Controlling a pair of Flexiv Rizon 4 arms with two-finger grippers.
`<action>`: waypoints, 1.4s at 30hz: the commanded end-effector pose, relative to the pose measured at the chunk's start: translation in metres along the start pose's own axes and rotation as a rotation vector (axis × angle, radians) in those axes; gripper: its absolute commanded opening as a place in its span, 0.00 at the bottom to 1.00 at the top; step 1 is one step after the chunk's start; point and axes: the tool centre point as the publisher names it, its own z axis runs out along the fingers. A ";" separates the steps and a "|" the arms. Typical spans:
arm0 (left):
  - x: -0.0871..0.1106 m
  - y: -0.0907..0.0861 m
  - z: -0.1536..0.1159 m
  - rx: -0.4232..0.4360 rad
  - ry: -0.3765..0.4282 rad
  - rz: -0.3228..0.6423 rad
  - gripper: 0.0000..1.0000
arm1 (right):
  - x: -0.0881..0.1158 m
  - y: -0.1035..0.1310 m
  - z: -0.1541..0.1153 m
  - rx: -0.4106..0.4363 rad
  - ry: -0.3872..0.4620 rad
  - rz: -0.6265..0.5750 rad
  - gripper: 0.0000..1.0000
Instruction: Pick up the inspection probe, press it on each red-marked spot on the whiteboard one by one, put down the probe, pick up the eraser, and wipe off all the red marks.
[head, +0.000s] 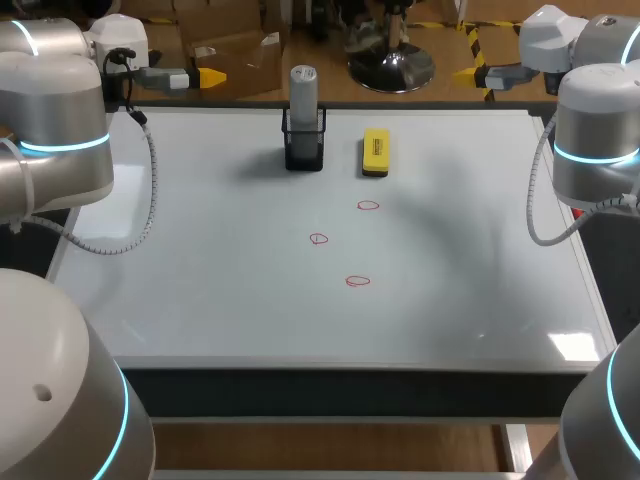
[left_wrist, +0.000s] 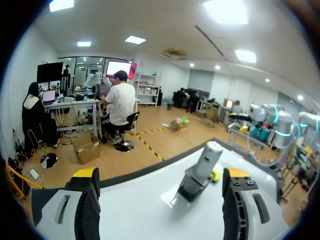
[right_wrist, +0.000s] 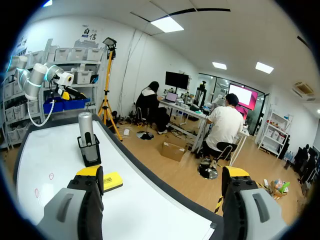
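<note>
your left gripper, fingers spread wide and empty, is the nearer one: the inspection probe stands upright in its black holder at the whiteboard's far edge, ahead of it, while your right gripper, also open, sits farther off.

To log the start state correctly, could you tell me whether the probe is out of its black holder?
No, the probe stands upright in its black holder on the whiteboard.
</note>
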 end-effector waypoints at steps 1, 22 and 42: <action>0.000 -0.001 -0.001 -0.002 0.001 -0.001 1.00 | 0.000 0.000 0.000 0.001 0.001 0.000 1.00; 0.021 -0.003 0.004 0.040 0.164 0.096 1.00 | 0.000 0.000 0.000 0.001 0.001 0.000 1.00; 0.083 -0.005 0.037 0.238 0.666 0.235 1.00 | 0.000 0.000 0.000 0.001 0.001 0.000 1.00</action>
